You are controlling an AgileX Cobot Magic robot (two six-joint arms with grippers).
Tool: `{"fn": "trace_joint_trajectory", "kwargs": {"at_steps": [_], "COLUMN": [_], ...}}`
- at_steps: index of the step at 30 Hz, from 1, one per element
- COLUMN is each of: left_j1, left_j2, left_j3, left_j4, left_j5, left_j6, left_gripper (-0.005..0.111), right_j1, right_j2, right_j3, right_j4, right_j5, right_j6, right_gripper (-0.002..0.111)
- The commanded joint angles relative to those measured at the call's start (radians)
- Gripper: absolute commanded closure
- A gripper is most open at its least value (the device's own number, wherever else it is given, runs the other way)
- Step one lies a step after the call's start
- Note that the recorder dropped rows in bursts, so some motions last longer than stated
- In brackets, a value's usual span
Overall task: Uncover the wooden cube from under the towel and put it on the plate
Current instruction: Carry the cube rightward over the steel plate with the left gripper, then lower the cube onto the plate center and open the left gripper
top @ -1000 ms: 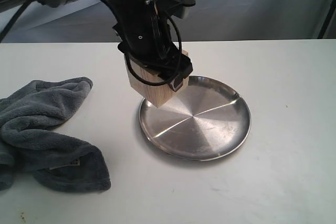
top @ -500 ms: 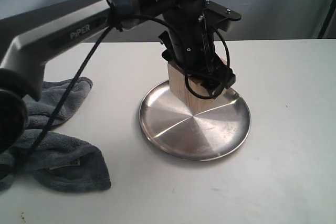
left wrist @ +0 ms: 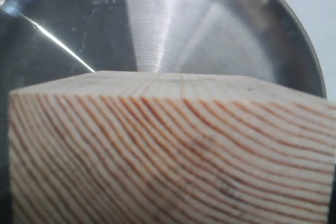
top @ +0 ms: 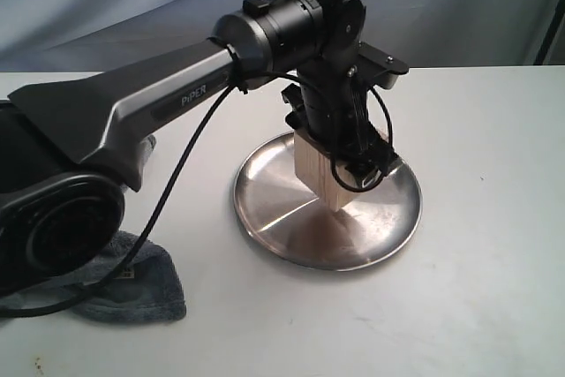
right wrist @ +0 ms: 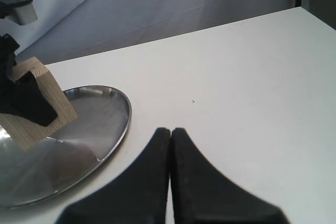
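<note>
Pale wooden cube (top: 316, 176) half inside left claw (top: 342, 165), towel (top: 141, 293) mostly hidden

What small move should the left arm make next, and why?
Probably ease the wooden cube down until it sits flat on the plate. The left gripper holds it tilted, one corner lowest, above the plate's middle; releasing now might let it tumble.

Left gripper (top: 342, 163) (angled down) clamps wooden cube (top: 316, 176); right gripper (right wrist: 170, 136) closed.
</note>
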Motion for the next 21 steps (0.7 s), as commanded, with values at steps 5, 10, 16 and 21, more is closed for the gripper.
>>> {"fn": "trace_joint_trajectory", "kwargs": {"at_steps": [5,10,16,21], "left_j1": [-0.003,-0.003,-0.003,-0.003], "left_j2": [0.045,0.078,0.092,0.092], "left_j3": [-0.015,-0.015,-0.015,-0.015], "left_j4": [0.0,0.0,0.003,-0.001], "left_j5": [-0.009,-0.009,-0.009,-0.026], "left_j6": [0.015,0.023,0.03,0.028], "left_gripper": [0.107,0.107,0.107,0.105], "right_j1": [-0.003,-0.003,-0.003,-0.003], "right_j2": [-0.004,-0.004,-0.004,-0.004], "right_j3": [0.003,0.003,0.003,0.003], "right_j4": [-0.013,-0.013,-0.013,-0.013], "right_j5": [-0.002,-0.002,-0.002,-0.002], "right_j6": [-0.001,-0.001,-0.001,-0.001], "right_gripper": [0.108,0.108,0.108,0.108]}}
